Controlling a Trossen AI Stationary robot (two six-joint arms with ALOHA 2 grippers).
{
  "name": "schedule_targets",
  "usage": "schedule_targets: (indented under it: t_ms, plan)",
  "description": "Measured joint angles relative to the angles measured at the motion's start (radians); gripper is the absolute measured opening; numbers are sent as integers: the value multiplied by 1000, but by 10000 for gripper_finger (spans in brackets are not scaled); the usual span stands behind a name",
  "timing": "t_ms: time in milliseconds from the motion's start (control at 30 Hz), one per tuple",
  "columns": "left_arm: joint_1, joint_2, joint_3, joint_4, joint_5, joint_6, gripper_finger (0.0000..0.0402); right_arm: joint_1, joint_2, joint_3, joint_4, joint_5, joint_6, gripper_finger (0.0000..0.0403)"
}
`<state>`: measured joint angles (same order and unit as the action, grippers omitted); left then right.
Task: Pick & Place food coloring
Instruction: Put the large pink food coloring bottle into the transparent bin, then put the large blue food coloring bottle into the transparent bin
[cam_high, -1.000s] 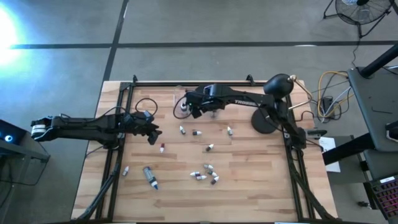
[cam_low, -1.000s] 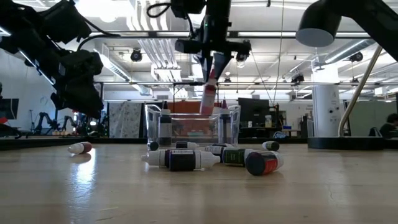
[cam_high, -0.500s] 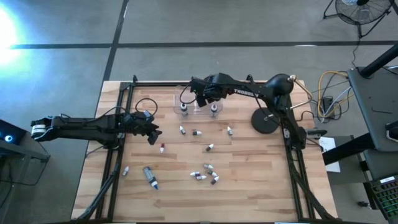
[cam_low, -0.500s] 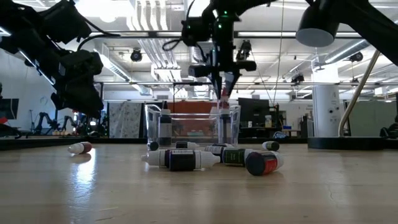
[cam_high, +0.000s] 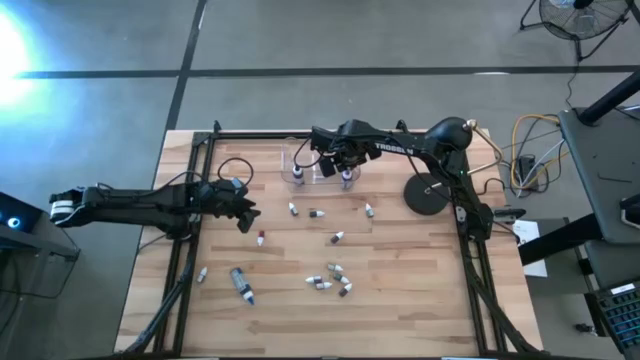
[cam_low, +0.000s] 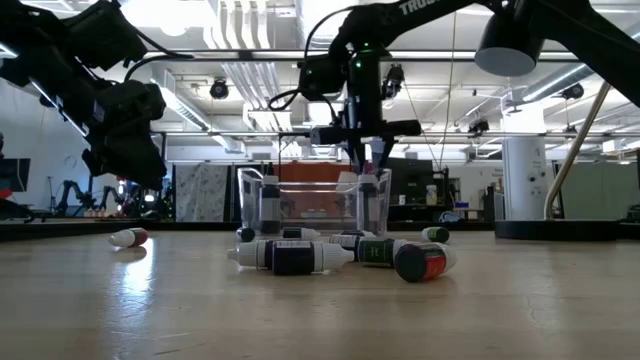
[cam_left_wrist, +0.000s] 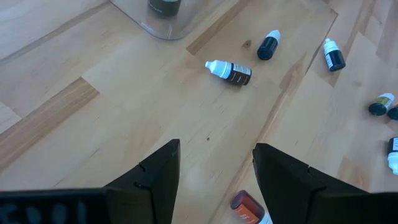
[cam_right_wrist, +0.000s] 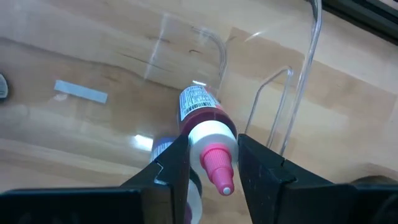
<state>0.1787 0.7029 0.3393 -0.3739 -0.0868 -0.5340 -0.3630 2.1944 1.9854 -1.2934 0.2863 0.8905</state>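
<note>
Box: clear plastic rectangular box (cam_high: 320, 167) at the far middle of the wooden table (cam_high: 400, 290), same spot as a second ago; one dark-capped bottle (cam_low: 268, 210) stands at its left end in the low view.
Right gripper: right gripper (cam_right_wrist: 214, 163) is now low over the box's right end, having shifted a little right above it and come down since a second ago.
Right grip: fingers (cam_right_wrist: 171, 163) closed on a small red-filled bottle with a white collar and pink tip (cam_right_wrist: 205, 134) (its label end points down into the box).
Left gripper: left gripper (cam_left_wrist: 214, 163) hangs over the table's left part, unmoved from before, jaws apart and holding nothing.
Beneath it: a white-capped red bottle (cam_left_wrist: 247, 207) lies just by its fingertips.
Loose food coloring: small bottles (cam_high: 330, 278) lie scattered mid-table, unchanged; a longer grey tube (cam_high: 241, 283) lies near the left front.
</note>
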Motion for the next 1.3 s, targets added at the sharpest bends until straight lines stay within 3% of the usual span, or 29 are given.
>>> schedule_targets:
  t_ms: [533, 867, 933, 1167, 1300]
  plan:
    - [0, 0, 0, 0, 0, 14, 177, -14, 0, -13, 55, 1, -7, 155]
    - [0, 0, 0, 0, 0, 27, 177, -15, 0, 18, 51, 64, -15, 174]
    - [0, 0, 0, 0, 0, 27, 177, -8, 0, 37, 51, 97, -26, 179]
    - [0, 1, 0, -1, 0, 78, 177, 118, -1, 172, 75, 430, -246, 189]
    - [-29, 1, 22, 26, 67, 148, 177, 186, -2, 240, 81, 367, -387, 189]
